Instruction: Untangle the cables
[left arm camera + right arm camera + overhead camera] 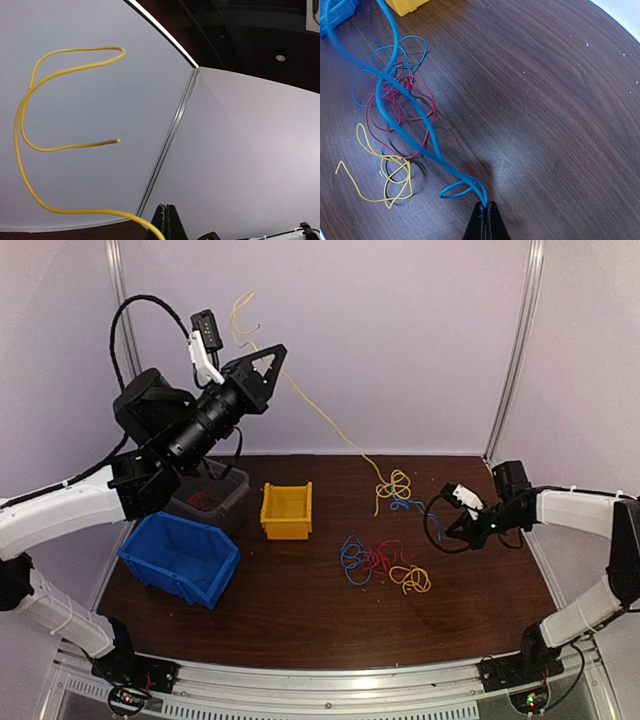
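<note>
My left gripper (278, 352) is raised high over the back left and is shut on a yellow cable (330, 422). That cable slopes down to a small yellow and blue knot (397, 487) hanging above the table. In the left wrist view the yellow cable (30, 100) curls in free loops beyond the closed jaws (168, 211). My right gripper (450, 530) is low at the right, shut on a blue cable (415, 107) whose small loop sits at the tips (486, 205). A tangle of blue, red and yellow cables (380, 560) lies on the table between the arms.
A blue bin (180, 555) stands at the front left, with a grey bin (228, 498) holding a red strand behind it. A yellow bin (287, 510) is near the middle. White walls close the back and sides. The table (300, 620) is dark wood.
</note>
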Motion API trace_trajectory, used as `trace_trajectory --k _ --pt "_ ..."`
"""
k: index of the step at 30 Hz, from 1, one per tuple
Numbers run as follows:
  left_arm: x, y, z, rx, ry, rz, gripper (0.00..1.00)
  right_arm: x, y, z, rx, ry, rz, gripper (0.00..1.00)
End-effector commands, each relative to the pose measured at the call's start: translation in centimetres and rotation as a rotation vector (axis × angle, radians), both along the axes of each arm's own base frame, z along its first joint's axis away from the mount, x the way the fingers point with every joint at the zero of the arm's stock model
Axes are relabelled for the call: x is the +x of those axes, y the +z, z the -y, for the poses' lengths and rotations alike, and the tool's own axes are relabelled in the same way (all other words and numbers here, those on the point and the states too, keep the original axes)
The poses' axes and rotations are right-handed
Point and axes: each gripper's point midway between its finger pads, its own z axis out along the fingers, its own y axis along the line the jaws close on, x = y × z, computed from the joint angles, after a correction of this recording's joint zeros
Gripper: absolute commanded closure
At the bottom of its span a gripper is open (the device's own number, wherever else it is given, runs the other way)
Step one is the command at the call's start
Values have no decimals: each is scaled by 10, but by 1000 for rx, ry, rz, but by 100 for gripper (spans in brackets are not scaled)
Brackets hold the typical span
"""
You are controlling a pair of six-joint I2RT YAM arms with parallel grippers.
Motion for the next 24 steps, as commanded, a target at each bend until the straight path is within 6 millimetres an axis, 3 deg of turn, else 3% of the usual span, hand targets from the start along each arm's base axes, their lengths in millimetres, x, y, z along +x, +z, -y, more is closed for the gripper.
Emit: trace_trajectory --k 1,19,21,24 --pt "0 13 -35 24 145 37 100 -4 -9 6 27 8 -45 100" --pt "-37 65 -165 9 506 99 100 -7 -39 18 -42 -35 -119 100" --pt "-39 65 -169 3 506 96 100 -7 -38 17 -41 -28 -122 100" --pt "-32 55 -146 54 439 77 100 -11 -27 10 -28 17 -127 100"
